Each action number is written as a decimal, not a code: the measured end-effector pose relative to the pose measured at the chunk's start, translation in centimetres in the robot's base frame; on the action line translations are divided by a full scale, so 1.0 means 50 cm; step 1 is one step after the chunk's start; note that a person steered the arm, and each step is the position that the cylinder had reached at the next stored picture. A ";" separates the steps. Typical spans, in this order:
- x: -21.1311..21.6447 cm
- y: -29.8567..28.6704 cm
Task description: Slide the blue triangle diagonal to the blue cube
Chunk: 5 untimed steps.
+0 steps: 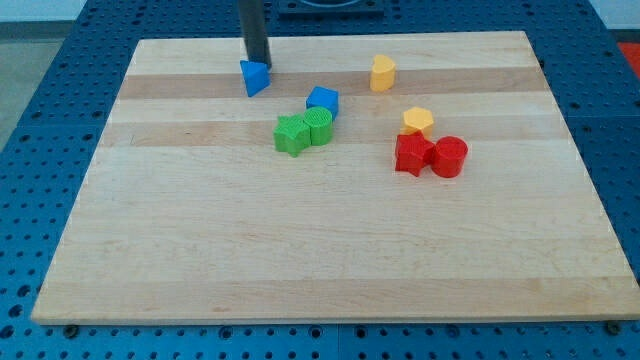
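**Blue triangle at upper left, our tip touching it**

Blue triangle (255,77) lies near the board's (300,260) top-left. Our tip (259,65), a bare rod without pincer, touches its upper side. Blue cube (322,101) sits lower right, against the green blocks (303,131).

blue triangle (255,77), blue cube (322,101), pale wooden board (300,250)

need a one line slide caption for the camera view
My tip sits right behind the blue triangle, up-left of the blue cube.
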<state>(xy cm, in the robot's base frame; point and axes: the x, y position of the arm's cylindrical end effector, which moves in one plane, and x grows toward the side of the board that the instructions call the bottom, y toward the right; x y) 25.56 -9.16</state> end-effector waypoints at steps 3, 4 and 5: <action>0.092 0.062; 0.093 0.057; 0.093 0.039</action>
<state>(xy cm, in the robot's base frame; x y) 30.22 -7.20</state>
